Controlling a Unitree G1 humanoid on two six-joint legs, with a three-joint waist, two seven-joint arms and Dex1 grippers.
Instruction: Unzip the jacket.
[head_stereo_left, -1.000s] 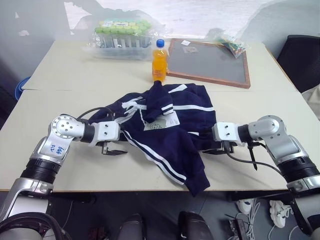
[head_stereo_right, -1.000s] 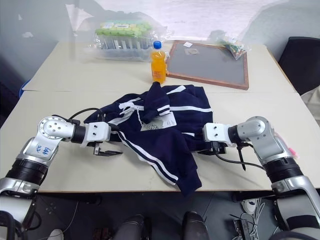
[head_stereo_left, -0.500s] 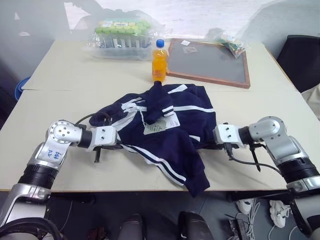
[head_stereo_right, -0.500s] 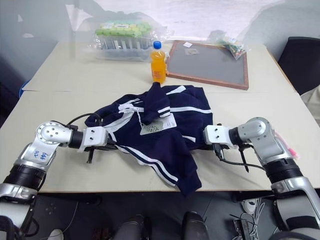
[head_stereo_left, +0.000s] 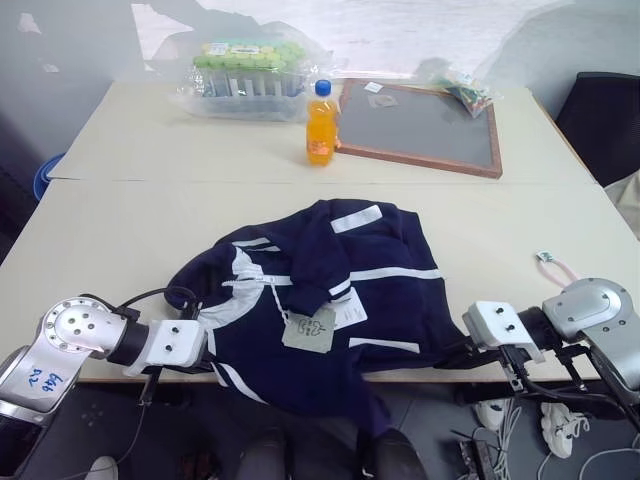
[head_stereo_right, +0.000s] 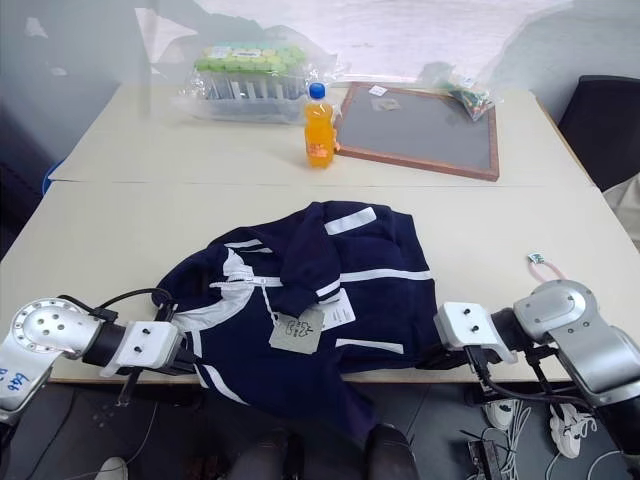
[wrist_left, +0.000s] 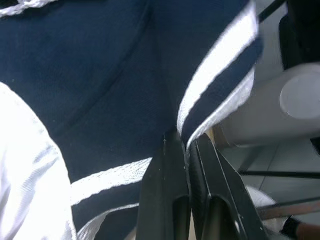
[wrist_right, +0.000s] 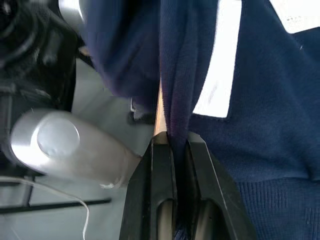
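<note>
One jacket (head_stereo_left: 330, 290) — two claws, left (wrist_left: 186, 145) and right (wrist_right: 172, 142), pinching its edges

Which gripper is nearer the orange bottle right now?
Neither clearly. The orange bottle stands far across the table, beyond the jacket. The left gripper and right gripper are both at the near edge, each shut on the jacket.

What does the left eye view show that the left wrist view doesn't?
Left eye view: the whole table, an orange bottle, a framed board, a pack of green-capped bottles and the right hand.
Left wrist view: the left hand shut on a white-striped fold, seen close.
Both: the navy jacket.
</note>
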